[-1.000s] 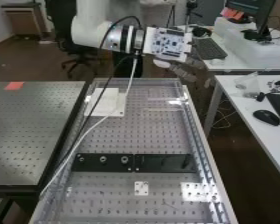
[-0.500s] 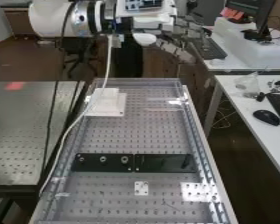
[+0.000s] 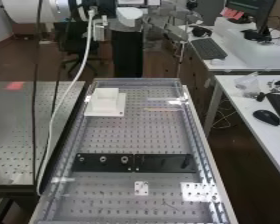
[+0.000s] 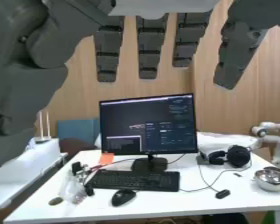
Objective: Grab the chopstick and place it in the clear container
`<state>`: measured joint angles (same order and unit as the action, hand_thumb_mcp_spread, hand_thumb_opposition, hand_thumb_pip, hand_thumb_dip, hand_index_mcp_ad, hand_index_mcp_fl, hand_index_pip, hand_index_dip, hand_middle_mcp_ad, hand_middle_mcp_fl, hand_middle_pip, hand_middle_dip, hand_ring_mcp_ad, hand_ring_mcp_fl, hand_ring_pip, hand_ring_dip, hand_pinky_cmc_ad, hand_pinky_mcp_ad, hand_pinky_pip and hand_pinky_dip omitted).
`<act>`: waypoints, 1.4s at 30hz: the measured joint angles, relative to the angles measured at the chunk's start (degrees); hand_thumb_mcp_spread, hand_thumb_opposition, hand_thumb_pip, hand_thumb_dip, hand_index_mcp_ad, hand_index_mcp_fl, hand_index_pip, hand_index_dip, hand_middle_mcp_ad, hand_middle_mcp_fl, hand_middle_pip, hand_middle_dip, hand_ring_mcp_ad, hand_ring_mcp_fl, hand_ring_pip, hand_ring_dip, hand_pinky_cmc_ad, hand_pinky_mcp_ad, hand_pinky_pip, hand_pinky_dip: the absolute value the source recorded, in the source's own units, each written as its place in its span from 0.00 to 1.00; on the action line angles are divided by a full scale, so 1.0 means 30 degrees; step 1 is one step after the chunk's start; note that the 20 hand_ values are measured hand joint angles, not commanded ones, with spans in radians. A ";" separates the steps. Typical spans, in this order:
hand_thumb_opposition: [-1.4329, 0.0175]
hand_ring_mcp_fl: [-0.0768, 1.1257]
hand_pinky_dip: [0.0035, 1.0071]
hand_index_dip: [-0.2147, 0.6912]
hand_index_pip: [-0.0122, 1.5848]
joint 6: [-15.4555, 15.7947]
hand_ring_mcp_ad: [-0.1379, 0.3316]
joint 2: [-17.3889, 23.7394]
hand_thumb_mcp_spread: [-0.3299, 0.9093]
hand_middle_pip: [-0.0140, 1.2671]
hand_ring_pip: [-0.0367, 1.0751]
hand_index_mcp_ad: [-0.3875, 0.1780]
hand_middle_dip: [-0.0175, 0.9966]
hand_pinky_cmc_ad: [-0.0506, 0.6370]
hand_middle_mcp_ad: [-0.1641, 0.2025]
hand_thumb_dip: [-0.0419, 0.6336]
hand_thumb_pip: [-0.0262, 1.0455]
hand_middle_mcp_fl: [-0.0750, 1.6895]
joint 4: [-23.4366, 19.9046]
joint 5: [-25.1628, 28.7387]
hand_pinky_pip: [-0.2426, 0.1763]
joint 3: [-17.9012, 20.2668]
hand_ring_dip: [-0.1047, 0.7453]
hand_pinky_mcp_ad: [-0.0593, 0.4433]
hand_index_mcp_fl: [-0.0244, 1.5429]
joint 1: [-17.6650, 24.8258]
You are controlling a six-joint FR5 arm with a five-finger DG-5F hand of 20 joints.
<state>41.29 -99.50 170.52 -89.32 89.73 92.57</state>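
A small white plate [image 3: 141, 188] is lying on the perforated bench [image 3: 124, 137] at its near end, and a dark bar [image 3: 103, 162] is running crosswise beyond it. Farther along, a white stand [image 3: 106, 102] is sitting on the left. To its right, a thin pale stick [image 3: 162, 109], likely the chopstick, is lying crosswise; clear edges [image 3: 165, 98] are showing just beyond, too faint to tell whether they belong to a container. On the right-hand desk [image 3: 240, 105], a mouse [image 3: 266, 117] is resting nearer than a keyboard. Above and beyond the bench's far edge, the hand [image 3: 165, 22] is hanging partly open, its partly bent fingers [image 4: 148, 47] spreading apart and gripping nothing.
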 joint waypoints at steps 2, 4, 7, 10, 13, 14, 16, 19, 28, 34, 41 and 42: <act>0.50 0.09 0.17 0.48 0.03 0.0487 0.54 0.0111 0.51 0.11 0.13 0.31 0.24 0.81 0.51 0.17 0.26 0.14 0.0204 0.0056 0.52 0.0020 0.30 0.90 0.23 0.0037; 0.50 0.09 0.17 0.46 0.03 0.0840 0.54 0.0194 0.50 0.10 0.13 0.31 0.23 0.81 0.51 0.16 0.29 0.14 0.0430 0.0293 0.49 0.0019 0.29 0.91 0.23 0.0092; 0.51 0.08 0.17 0.46 0.04 0.1521 0.55 0.0295 0.50 0.11 0.13 0.32 0.23 0.81 0.52 0.17 0.31 0.14 0.0999 0.0476 0.48 -0.0037 0.28 0.90 0.23 0.0113; 0.51 0.08 0.18 0.46 0.04 0.1941 0.53 0.0352 0.50 0.11 0.13 0.30 0.23 0.81 0.49 0.17 0.31 0.14 0.1400 0.0102 0.47 -0.0082 0.28 0.90 0.23 0.0133; 0.51 0.08 0.18 0.46 0.04 0.2178 0.52 0.0410 0.49 0.12 0.13 0.30 0.23 0.81 0.49 0.17 0.31 0.14 0.1603 0.0861 0.47 -0.0066 0.28 0.90 0.23 0.0173; 0.51 0.08 0.18 0.46 0.04 0.2216 0.53 0.0442 0.49 0.12 0.13 0.33 0.23 0.81 0.50 0.16 0.31 0.14 0.1627 0.1161 0.47 -0.0042 0.28 0.90 0.23 0.0178; 0.51 0.08 0.18 0.46 0.04 0.2203 0.54 0.0535 0.49 0.12 0.13 0.35 0.23 0.81 0.52 0.16 0.31 0.14 0.1621 0.1575 0.47 0.0061 0.28 0.90 0.23 0.0193; 0.51 0.08 0.18 0.46 0.04 0.1890 0.54 0.0558 0.49 0.12 0.13 0.34 0.23 0.81 0.50 0.16 0.31 0.14 0.1422 0.1706 0.47 0.0172 0.28 0.90 0.23 0.0206; 0.50 0.08 0.18 0.46 0.04 0.1213 0.54 0.0175 0.49 0.12 0.13 0.35 0.23 0.81 0.51 0.16 0.31 0.16 0.1384 0.1288 0.47 -0.0317 0.28 0.90 0.24 -0.0173; 0.50 0.08 0.18 0.45 0.04 0.0828 0.54 -0.0297 0.49 0.12 0.13 0.35 0.23 0.81 0.52 0.16 0.31 0.16 0.1284 0.0722 0.47 -0.0967 0.28 0.90 0.24 -0.0532; 0.50 0.08 0.18 0.45 0.04 0.0484 0.54 -0.1148 0.49 0.12 0.13 0.35 0.23 0.81 0.52 0.17 0.31 0.16 0.1640 0.0035 0.47 -0.2081 0.28 0.90 0.26 -0.1284; 0.50 0.08 0.18 0.45 0.04 0.0433 0.54 -0.1346 0.49 0.12 0.13 0.35 0.23 0.81 0.52 0.17 0.31 0.16 0.1773 0.0146 0.47 -0.2309 0.28 0.90 0.26 -0.1444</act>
<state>42.59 -103.53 175.83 -88.88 82.80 88.24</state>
